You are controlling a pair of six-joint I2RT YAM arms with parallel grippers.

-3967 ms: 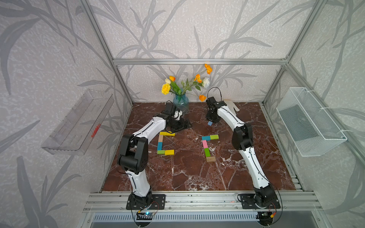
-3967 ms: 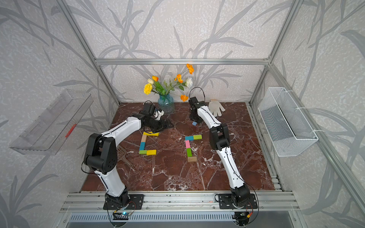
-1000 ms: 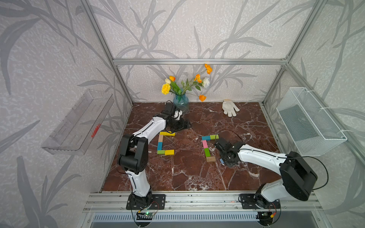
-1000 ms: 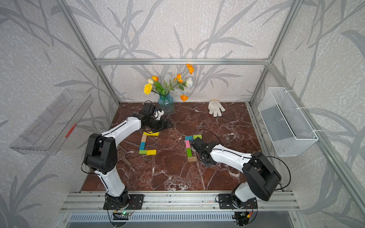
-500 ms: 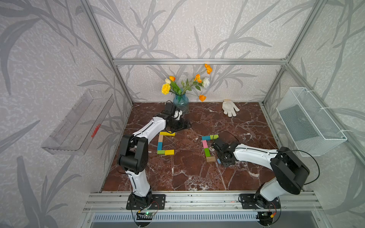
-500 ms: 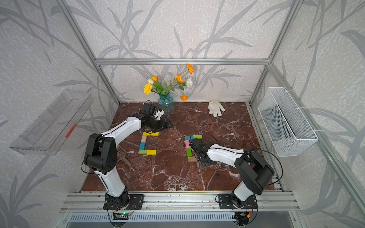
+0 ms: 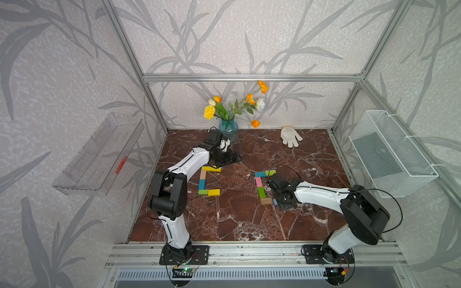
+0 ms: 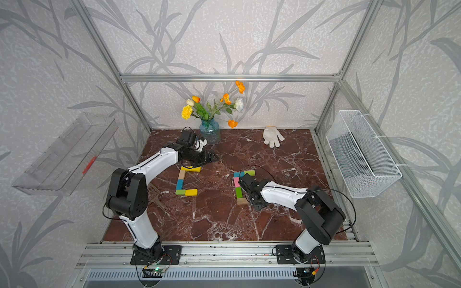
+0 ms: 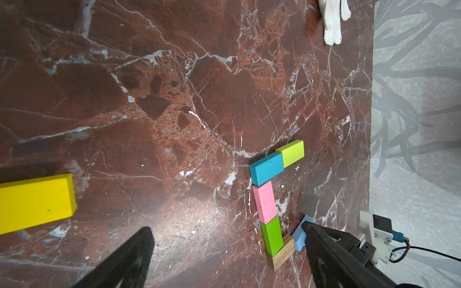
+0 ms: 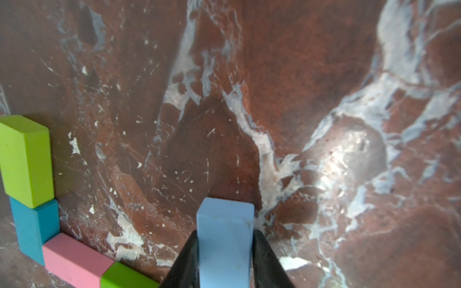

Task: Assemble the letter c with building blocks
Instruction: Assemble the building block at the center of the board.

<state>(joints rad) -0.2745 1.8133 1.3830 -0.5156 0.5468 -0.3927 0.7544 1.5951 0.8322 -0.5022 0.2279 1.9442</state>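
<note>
Two squared outlines of building blocks lie on the marble floor. The left one [image 7: 202, 184] is made of yellow, tan, blue and green blocks. The right one has lime [image 7: 270, 172], teal [image 7: 260, 174], pink [image 7: 258, 182], green [image 7: 261, 192] and tan [image 7: 266, 201] blocks. My right gripper [image 10: 224, 249] is shut on a light blue block [image 10: 224, 239] held low beside the tan block [image 9: 280, 254]. My left gripper [image 9: 225, 228] hovers open and empty, just behind the left outline's top yellow block [image 9: 35, 202].
A blue vase of flowers [image 7: 228, 129] stands at the back, close behind the left wrist. A white glove [image 7: 290, 136] lies at the back right. A wire basket [image 7: 389, 154] hangs on the right wall and a clear shelf [image 7: 99, 154] on the left wall.
The right arm carried the light blue block from the back of the table down to the right outline's near end, then edged left toward the tan block. The left arm stayed still.
</note>
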